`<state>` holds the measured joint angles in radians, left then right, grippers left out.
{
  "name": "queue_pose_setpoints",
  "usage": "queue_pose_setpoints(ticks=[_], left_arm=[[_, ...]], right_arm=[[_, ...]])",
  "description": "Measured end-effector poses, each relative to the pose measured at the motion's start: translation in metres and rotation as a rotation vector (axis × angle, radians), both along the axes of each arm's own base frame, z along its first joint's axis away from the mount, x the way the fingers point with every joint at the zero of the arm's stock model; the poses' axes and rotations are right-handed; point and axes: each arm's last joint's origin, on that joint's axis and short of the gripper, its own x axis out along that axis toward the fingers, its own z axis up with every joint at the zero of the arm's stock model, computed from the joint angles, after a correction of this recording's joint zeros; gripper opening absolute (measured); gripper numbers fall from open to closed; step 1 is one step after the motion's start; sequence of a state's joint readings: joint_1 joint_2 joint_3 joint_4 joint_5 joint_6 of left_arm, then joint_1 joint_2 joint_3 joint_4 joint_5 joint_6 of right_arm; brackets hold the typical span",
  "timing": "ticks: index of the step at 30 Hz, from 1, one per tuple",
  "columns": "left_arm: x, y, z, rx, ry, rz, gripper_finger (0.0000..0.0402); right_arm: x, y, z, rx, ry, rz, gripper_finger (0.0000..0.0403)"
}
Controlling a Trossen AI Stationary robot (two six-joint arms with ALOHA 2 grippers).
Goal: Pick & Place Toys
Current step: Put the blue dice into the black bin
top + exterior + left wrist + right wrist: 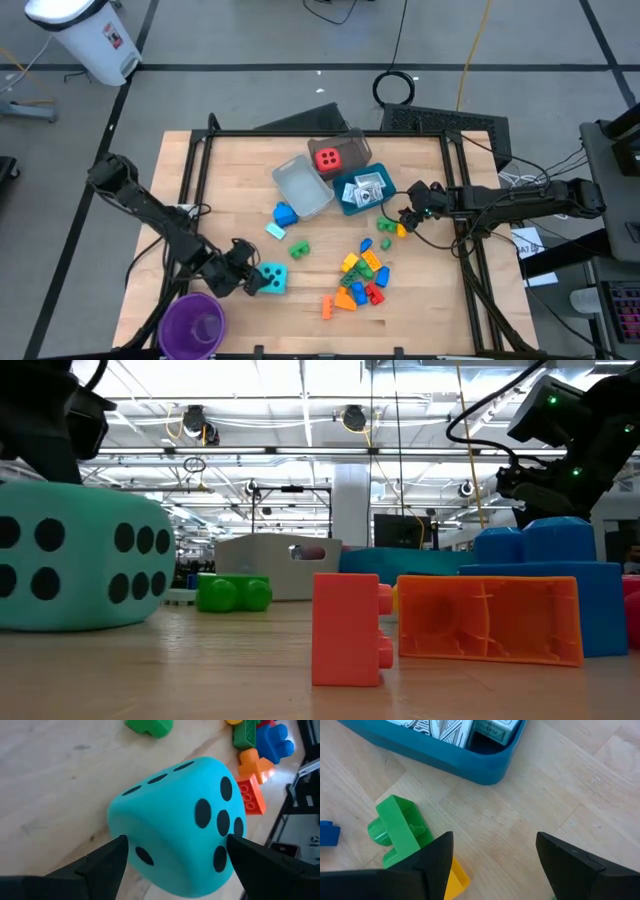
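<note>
Straddling the cyan die (175, 825), the left gripper (252, 279) sits low near the table's (440, 310) front left area, fingers (102, 865) spread wide on either side of the die, which rests on the wood. Whether the pads actually press on its faces cannot be told. Just beside, at the front left corner, stands the purple cup (195, 322).

Over on the right side, the right gripper (405, 218) hovers above bare wood with its jaws apart and nothing between them. Right by its fingers lie a green brick (400, 830) and a yellow brick (454, 879), and just beyond is the blue tray (470, 762) holding white printed packets (366, 189).

Toward the back edge, the red die (327, 158) sits in the grey tray (352, 148), with the clear tray (303, 187) alongside. A blue brick (285, 213) lies close to the clear tray. Front of centre, a loose heap of bricks (362, 275) in red, orange, yellow, green and blue is scattered, with an orange brick (490, 618) nearest the front edge.
</note>
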<state>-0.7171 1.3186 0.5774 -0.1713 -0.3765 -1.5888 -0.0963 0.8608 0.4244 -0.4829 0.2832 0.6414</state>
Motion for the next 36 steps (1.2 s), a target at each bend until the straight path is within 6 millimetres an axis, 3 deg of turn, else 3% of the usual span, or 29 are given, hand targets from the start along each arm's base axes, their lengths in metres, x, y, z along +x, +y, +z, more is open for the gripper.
queue_pose_setpoints(ticks=[9,12,20,24,30,36], left_arm=[[0.011,0.011,-0.004,0.022,-0.006,0.071,0.0331],[0.016,0.012,-0.01,0.021,0.013,0.083,0.0299],[0.033,0.013,-0.024,0.0,0.006,0.072,0.0166],[0.038,0.015,-0.022,0.015,-0.031,0.021,0.0157],[0.043,0.014,0.001,0.087,-0.142,-0.051,0.0124],[0.063,0.006,0.051,0.266,-0.34,-0.09,0.0117]], right_arm=[[0.0,0.0,0.0,0.0,-0.001,0.0,0.0256],[0.0,0.0,0.0,0.0,-0.001,0.0,0.0256],[0.0,0.0,0.0,0.0,0.0,0.0,0.0256],[0.0,0.0,0.0,-0.001,-0.002,0.0,0.0256],[0.01,0.005,0.007,0.018,-0.111,0.128,0.0256],[0.031,0.026,0.03,-0.119,-0.38,0.408,0.0256]])
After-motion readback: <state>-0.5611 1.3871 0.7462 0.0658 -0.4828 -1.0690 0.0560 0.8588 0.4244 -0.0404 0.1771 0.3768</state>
